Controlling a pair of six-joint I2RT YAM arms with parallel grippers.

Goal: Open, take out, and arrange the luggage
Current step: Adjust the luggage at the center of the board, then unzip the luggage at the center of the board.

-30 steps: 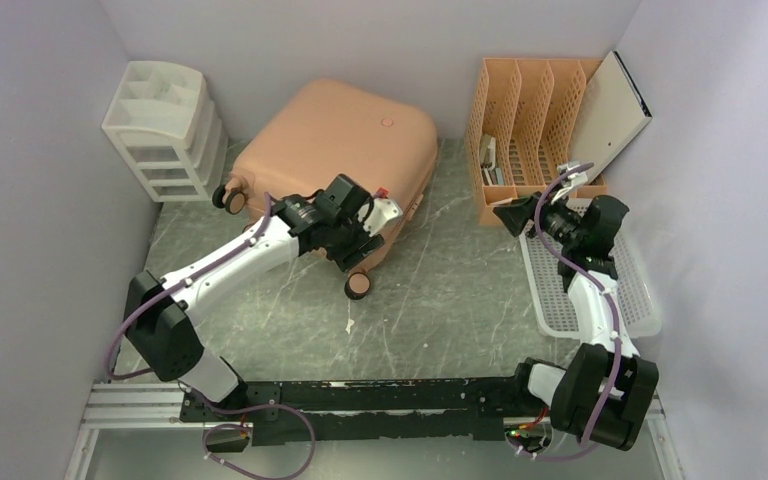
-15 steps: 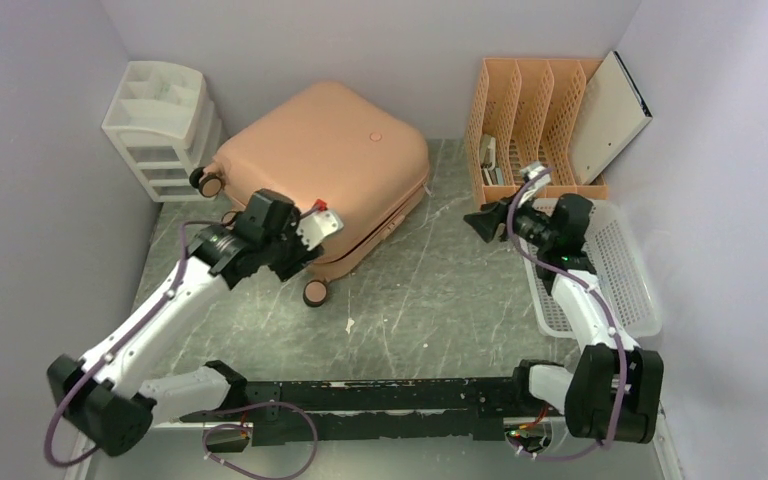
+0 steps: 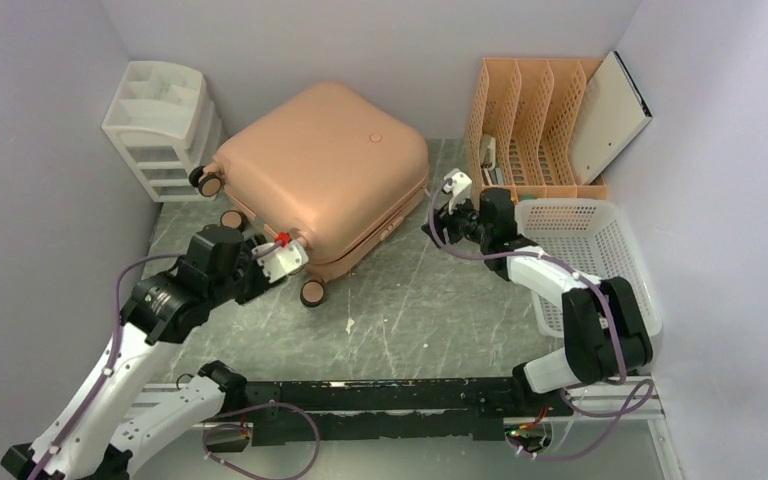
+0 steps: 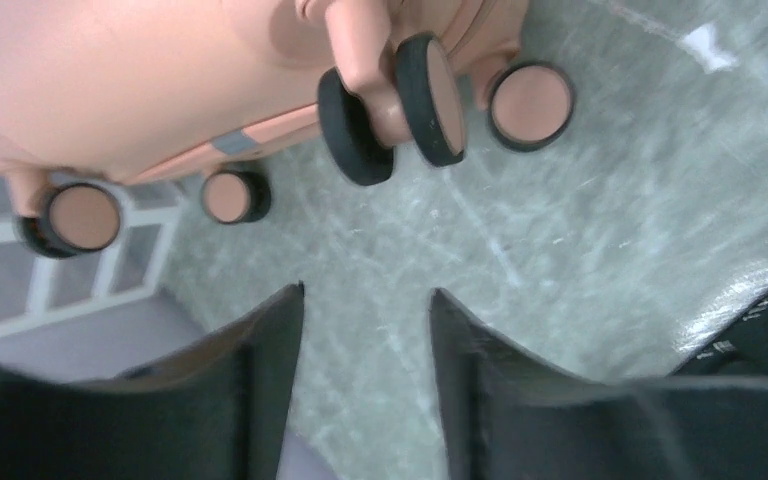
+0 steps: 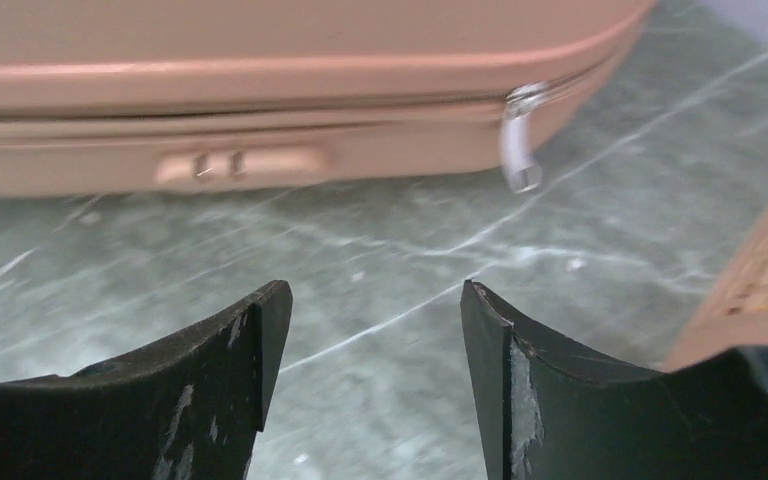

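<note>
1. The large salmon-pink hard-shell suitcase lies closed on the grey marbled counter.
2. Left jaws stand spread and empty near its black wheels.
3. Right jaws gape empty, facing its zipped side.

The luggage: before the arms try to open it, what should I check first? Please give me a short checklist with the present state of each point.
1. Luggage lies flat on the table, shell closed: ok.
2. Zipper pull shows in the right wrist view, hanging at the seam: ok.
3. Right gripper open, empty, facing the pull but not yet on it: ok.
4. Left gripper open, empty, apart from the wheels: ok.
5. Seam unzipped anywhere along the shell: cannot tell.
</note>
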